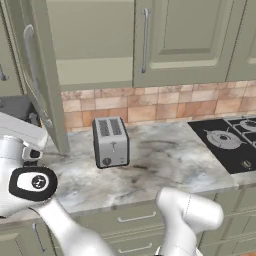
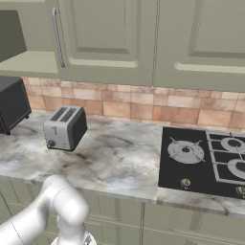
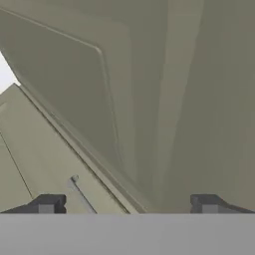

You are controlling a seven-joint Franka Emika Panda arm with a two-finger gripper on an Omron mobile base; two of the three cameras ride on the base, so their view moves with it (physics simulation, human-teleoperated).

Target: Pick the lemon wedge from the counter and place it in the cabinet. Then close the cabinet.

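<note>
The cabinet (image 1: 92, 67) on the wall stands open, its plain shelf bare where I can see it. Its left door (image 1: 42, 85) is swung out toward me, with a long metal bar handle (image 1: 29, 55). In the hand view my gripper (image 3: 127, 206) is open, fingertips wide apart with nothing between them, close up against an olive panelled door face (image 3: 164, 99). The lemon wedge is out of view. The marbled counter (image 1: 165, 165) runs below the cabinet; from the right it appears as the counter (image 2: 119, 158) under the open cabinet (image 2: 19, 48).
A silver toaster (image 1: 111, 141) (image 2: 64, 128) stands on the counter near the wall. A black stovetop (image 1: 230, 142) (image 2: 206, 160) fills the right end. A dark appliance (image 2: 12, 103) sits at the far left. Green drawers (image 1: 135, 217) run below the counter.
</note>
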